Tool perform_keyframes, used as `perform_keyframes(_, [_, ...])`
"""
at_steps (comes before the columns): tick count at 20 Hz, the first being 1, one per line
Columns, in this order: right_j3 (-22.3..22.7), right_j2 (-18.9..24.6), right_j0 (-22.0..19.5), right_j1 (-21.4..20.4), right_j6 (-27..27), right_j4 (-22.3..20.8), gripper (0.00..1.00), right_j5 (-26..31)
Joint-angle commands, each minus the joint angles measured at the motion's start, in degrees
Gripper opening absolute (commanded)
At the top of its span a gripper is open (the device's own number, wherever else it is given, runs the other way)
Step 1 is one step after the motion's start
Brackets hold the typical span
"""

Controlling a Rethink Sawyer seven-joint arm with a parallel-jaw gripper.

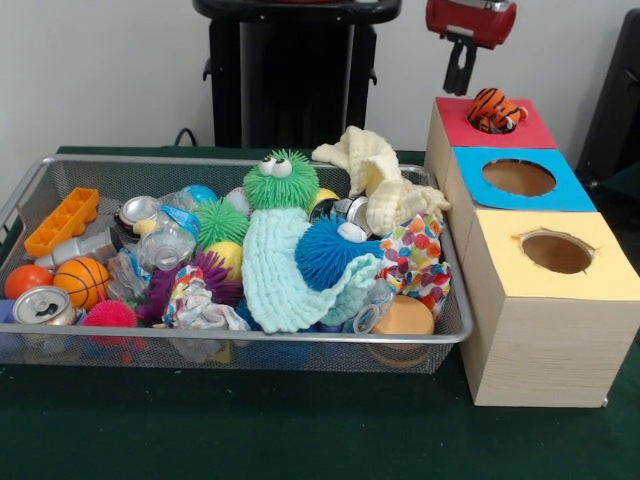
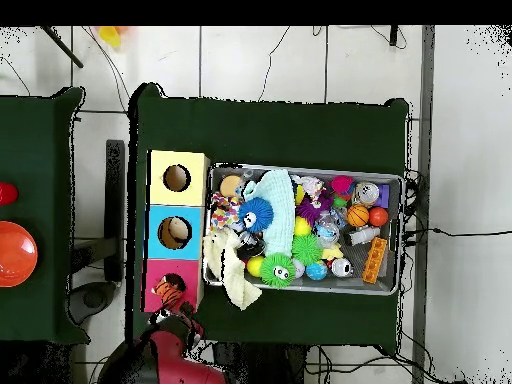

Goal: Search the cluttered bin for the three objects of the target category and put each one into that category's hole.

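Note:
The wire mesh bin (image 1: 250,338) stands on the green table, full of clutter; it also shows in the overhead view (image 2: 300,168). An orange black-striped plush tiger (image 1: 495,110) lies on the red-topped box (image 1: 530,132), over its hole. In the overhead view the tiger (image 2: 170,293) sits on the red top (image 2: 155,272). My gripper (image 1: 458,80) hangs just above and behind the tiger, apart from it, closed and empty. It also shows in the overhead view (image 2: 186,322). The teddy bear and any third plush are hidden.
A blue-topped box (image 1: 470,172) and a yellow-topped box (image 1: 500,262), each with a round hole, stand in line with the red one. In the bin: a green spiky ball with googly eyes (image 1: 280,178), a pale blue knitted cloth (image 1: 285,270), a cream cloth (image 1: 385,185), a small basketball (image 1: 82,280), a can (image 1: 42,305).

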Motion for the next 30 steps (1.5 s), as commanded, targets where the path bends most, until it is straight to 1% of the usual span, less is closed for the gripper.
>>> perform_keyframes(1, [-7.2, -6.2, -1.9, -0.6, -0.9, -5.6, 0.00, 9.1])
perform_keyframes(3, [-7.7, -7.1, -1.5, -1.4, -0.2, -6.7, 0.00, 10.9])
perform_keyframes(6, [-8.4, -7.1, -0.7, -1.7, 1.6, -7.6, 0.00, 12.6])
perform_keyframes(9, [-8.1, -4.9, -1.5, -2.1, 3.2, -7.7, 0.00, 13.2])
perform_keyframes(14, [-8.3, -2.6, -0.7, -3.0, 6.4, -5.8, 0.00, 15.1])
perform_keyframes(18, [-9.5, -2.7, 1.0, -3.5, 8.4, -4.5, 0.00, 16.8])
perform_keyframes(21, [-9.9, -1.7, 1.5, -3.4, 9.8, -3.3, 0.00, 16.7])
perform_keyframes(24, [-9.3, -0.2, 1.5, -3.4, 10.5, -2.3, 0.00, 15.8])
perform_keyframes(30, [-8.5, 0.0, 3.1, -3.5, 11.5, -1.1, 0.00, 15.8])
